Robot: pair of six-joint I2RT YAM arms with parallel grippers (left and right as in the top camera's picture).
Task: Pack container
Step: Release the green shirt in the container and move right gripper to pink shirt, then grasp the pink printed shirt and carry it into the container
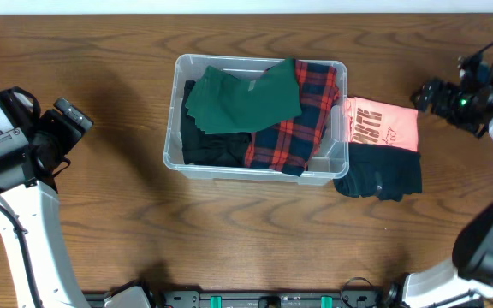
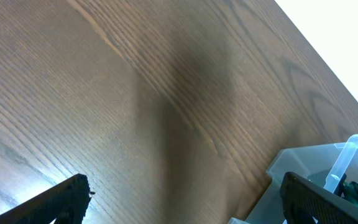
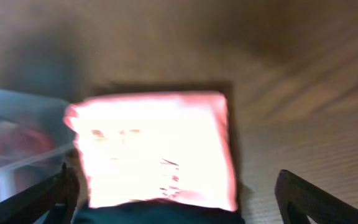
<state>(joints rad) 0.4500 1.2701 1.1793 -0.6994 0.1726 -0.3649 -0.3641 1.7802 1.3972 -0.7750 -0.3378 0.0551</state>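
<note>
The clear plastic container [image 1: 171, 128] stands at the table's middle, holding a green garment [image 1: 242, 96], a red-and-black plaid garment [image 1: 294, 128] and black clothes [image 1: 208, 141]. Its corner shows in the left wrist view [image 2: 300, 163]. A pink folded shirt [image 1: 383, 124] lies right of the container, just behind a dark garment [image 1: 379, 175]; it shows overexposed in the right wrist view [image 3: 157, 149]. My left gripper [image 1: 74, 118] is open and empty over bare table at the far left. My right gripper [image 1: 428, 94] is open and empty just right of the pink shirt.
The wooden table [image 1: 229, 239] spreads around the container. The table's far edge runs along the top [image 2: 328, 56]. The arm bases stand at the front edge.
</note>
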